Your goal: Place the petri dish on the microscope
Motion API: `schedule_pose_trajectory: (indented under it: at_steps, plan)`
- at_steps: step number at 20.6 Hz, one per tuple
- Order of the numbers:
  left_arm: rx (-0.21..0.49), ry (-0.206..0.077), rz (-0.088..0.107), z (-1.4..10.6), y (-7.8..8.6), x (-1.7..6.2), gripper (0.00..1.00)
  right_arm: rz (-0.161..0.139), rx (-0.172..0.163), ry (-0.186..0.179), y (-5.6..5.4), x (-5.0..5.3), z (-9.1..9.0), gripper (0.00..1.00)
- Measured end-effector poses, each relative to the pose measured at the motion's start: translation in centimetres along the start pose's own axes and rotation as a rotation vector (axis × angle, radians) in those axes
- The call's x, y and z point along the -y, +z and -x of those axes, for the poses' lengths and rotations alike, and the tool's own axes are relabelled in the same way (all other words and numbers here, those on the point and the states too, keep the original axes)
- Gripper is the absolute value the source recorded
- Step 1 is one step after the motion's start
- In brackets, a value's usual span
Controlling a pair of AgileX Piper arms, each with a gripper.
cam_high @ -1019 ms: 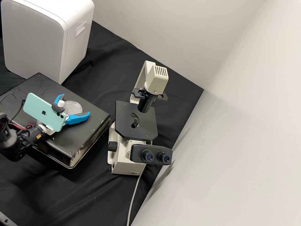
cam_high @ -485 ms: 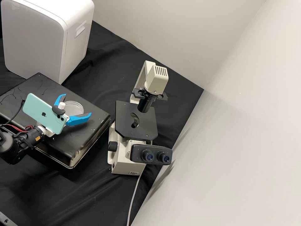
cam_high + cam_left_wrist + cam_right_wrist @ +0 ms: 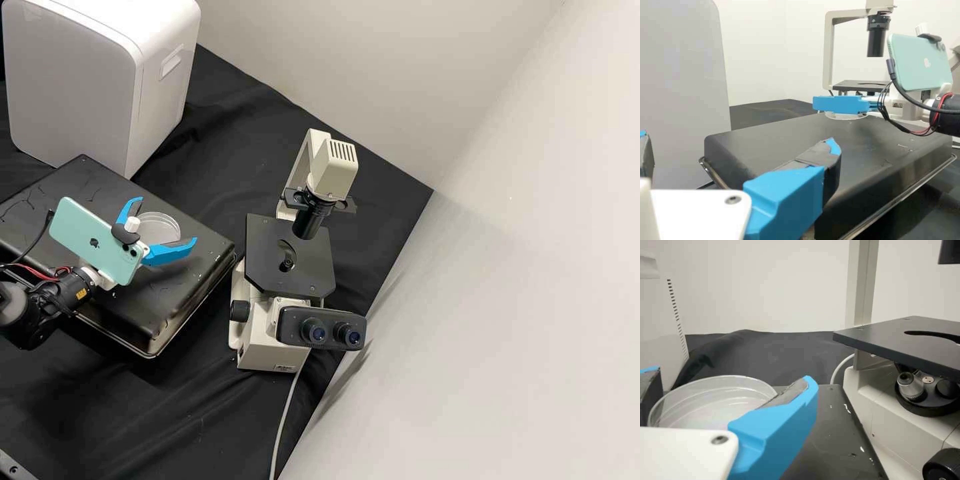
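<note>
Petri dish point(image 3: 157, 228) is just over the black case point(image 3: 167, 293), left of the microscope point(image 3: 267, 333), and the right pincer point(image 3: 165, 222) holds it, blue fingers apart, one on each side of the rim; it's round, so no axis to line up. The stage point(image 3: 313, 267) lies to the right and, judging by the wrist view, higher. The left pincer point(image 3: 737, 145), also apart, sits well off past the case's left end. The mint phone point(image 3: 93, 240) hides where the pads touch the rim

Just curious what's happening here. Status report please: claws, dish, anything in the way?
Right claw closed, holding petri dish over black case. Left claw open, beside the case. No obstacle seen toward microscope stage.
</note>
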Motion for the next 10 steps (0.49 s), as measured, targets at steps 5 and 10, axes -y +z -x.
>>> schedule_pose_trajectory:
  at_steps: [5,10]
  plan:
    - [-0.001,0.000,0.000,0.0,0.0,0.00,1.00,0.002,0.005,-0.022,0.1,0.5,-0.1,0.00]
    - [-0.013,0.004,0.000,0.0,-0.2,-0.06,1.00,0.018,0.013,-0.083,0.2,2.6,-1.1,0.00]
